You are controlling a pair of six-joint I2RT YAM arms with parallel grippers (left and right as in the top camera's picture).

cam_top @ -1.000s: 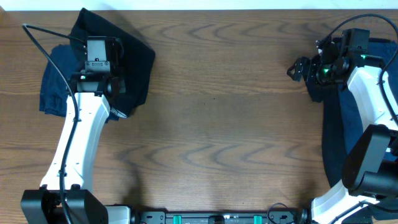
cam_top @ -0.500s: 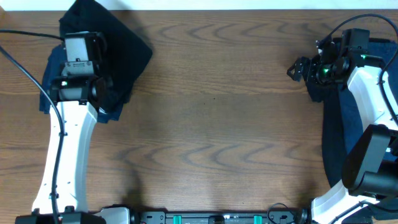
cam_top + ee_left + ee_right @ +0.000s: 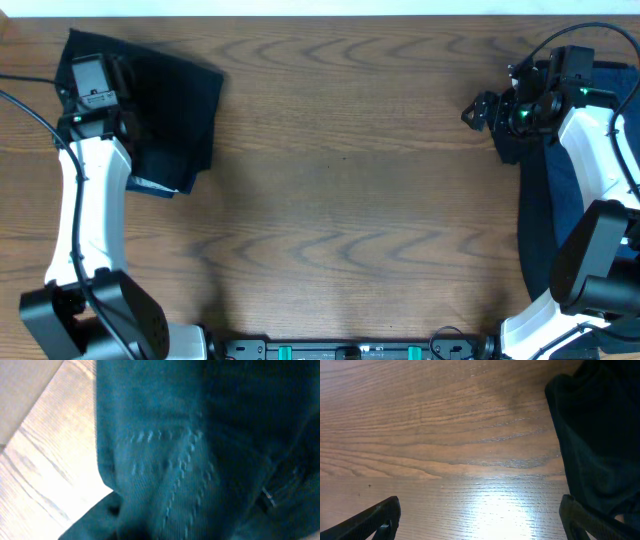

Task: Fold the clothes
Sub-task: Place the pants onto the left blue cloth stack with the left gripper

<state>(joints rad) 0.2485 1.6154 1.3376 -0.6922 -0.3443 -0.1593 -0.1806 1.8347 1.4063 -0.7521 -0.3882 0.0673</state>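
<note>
A dark navy garment [image 3: 170,110] of the clothes lies folded at the table's far left corner. My left gripper [image 3: 92,85] is held high at its left edge, its fingers hidden under the wrist camera. The left wrist view is filled with blue fabric [image 3: 190,455] crossed by a stitched seam, and no jaws show. More dark clothes [image 3: 560,210] lie heaped along the right edge. My right gripper [image 3: 478,108] hovers open just left of that heap over bare wood, its fingertips [image 3: 375,520] wide apart, with dark cloth [image 3: 600,435] beside the right one.
The wooden table [image 3: 350,200] runs between the two arms. Its far edge passes just behind the left garment, and its left edge [image 3: 30,415] shows in the left wrist view. The arm bases stand at the near edge.
My left arm has swung left and toward the far corner, carrying the navy garment with it; the garment now lies flatter and covers the lighter blue cloth. The right arm has not moved.
</note>
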